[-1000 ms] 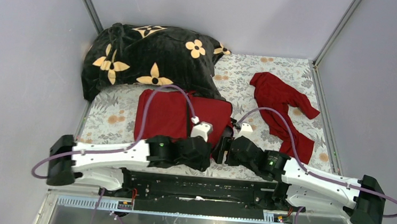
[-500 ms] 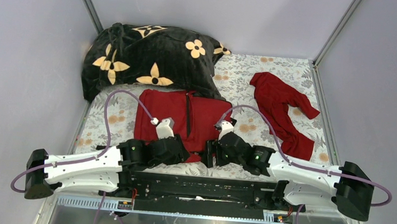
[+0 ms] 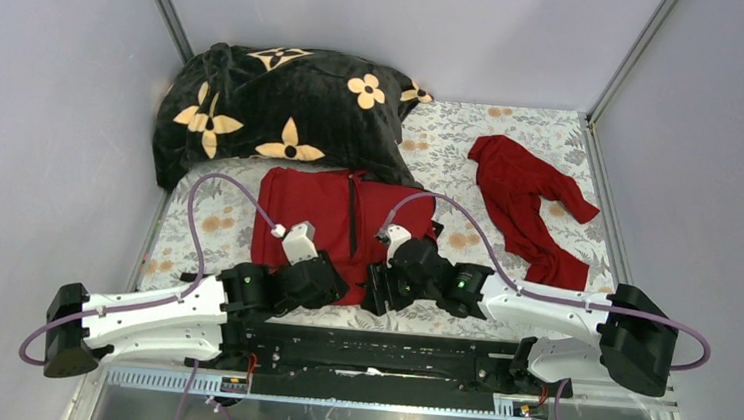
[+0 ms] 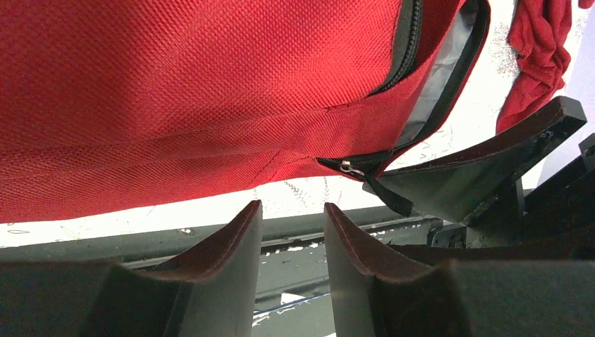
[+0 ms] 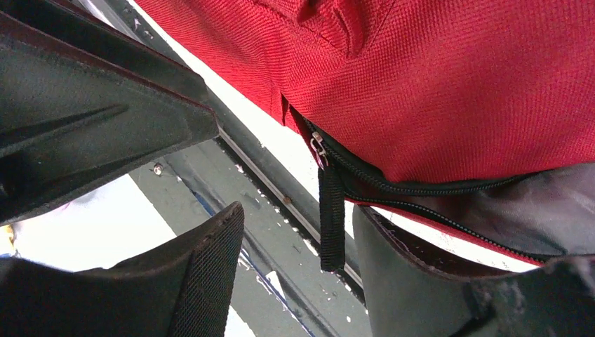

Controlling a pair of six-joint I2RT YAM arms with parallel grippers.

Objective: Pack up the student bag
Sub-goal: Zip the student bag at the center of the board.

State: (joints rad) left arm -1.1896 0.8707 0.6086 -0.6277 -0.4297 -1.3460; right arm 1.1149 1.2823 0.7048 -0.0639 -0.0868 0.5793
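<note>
At bottom centre my left gripper [image 4: 291, 210] stood narrowly parted and my right gripper [image 5: 298, 217] wider, both empty, at the near edge of the student bag [image 3: 318, 206], which lay mid-frame on the flowered tablecloth [image 3: 514, 141]. Beyond lay a black blanket [image 3: 276, 102] upper left and a red garment [image 3: 529, 197] upper right, with grey walls [image 3: 413, 23] behind.

A black blanket [image 3: 275, 112] with orange flowers lies heaped at the far left corner of my flower-patterned bench [image 3: 454, 141]. A limp red garment [image 3: 529, 207] sprawls far right, apart from it.
</note>
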